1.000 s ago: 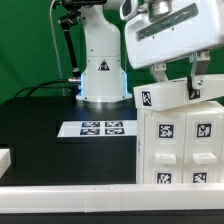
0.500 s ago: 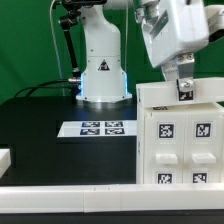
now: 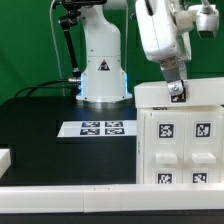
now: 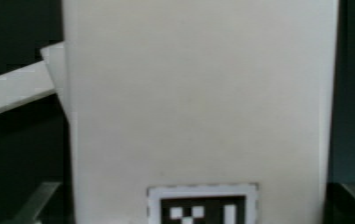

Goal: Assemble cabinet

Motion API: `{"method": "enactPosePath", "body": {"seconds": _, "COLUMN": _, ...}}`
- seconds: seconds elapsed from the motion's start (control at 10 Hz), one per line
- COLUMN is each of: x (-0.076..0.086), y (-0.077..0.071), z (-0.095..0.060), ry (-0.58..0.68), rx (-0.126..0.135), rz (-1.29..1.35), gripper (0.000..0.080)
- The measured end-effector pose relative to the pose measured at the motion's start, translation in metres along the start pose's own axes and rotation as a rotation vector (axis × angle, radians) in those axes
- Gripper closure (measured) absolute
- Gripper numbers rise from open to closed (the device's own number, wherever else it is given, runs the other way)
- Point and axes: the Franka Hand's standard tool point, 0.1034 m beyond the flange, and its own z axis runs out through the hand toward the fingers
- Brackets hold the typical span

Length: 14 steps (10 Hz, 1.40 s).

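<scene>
The white cabinet [image 3: 178, 140] stands at the exterior view's right, its front showing several black-and-white tags. A white top panel [image 3: 160, 93] lies flat on it. My gripper [image 3: 176, 88] is right above that panel, with its fingers on either side of a small tag at the panel's edge. In the wrist view the top panel [image 4: 200, 100] fills most of the picture, with a tag [image 4: 202, 206] low down. The dark fingertips [image 4: 42, 200] press against its two long edges, so the gripper [image 4: 199, 200] is shut on the panel.
The marker board [image 3: 100, 128] lies on the black table to the left of the cabinet. A white block [image 3: 5, 157] sits at the far left edge. A white rail [image 3: 70, 196] runs along the front. The arm's base [image 3: 101, 70] stands behind. A slanted white piece [image 4: 14, 90] shows beside the panel.
The top panel was turned askew on top of the cabinet a second ago and now lies flat on the cabinet. The gripper has turned with it.
</scene>
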Motion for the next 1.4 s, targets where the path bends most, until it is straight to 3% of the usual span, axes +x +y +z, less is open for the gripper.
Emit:
{"method": "enactPosePath", "body": {"seconds": 0.2, "x": 0.0, "y": 0.0, "z": 0.0, "ry": -0.002, "rx": 0.001, "rz": -0.025, "gripper": 0.0034}}
{"method": "enactPosePath", "body": {"seconds": 0.7, "x": -0.008, "y": -0.009, "z": -0.017, "ry": -0.024, "rx": 0.028, "rz": -0.124, "gripper": 0.0003}}
{"method": "enactPosePath", "body": {"seconds": 1.0, "x": -0.016, "y": -0.02, "z": -0.032, "ry": -0.04, "rx": 0.059, "rz": -0.135, "gripper": 0.0003}}
{"method": "enactPosePath", "body": {"seconds": 1.2, "x": -0.015, "y": -0.018, "z": -0.03, "ry": -0.038, "rx": 0.056, "rz": -0.161, "gripper": 0.0003}}
{"method": "enactPosePath", "body": {"seconds": 1.4, "x": -0.015, "y": -0.016, "z": -0.028, "ry": -0.012, "rx": 0.042, "rz": -0.425, "gripper": 0.0003}}
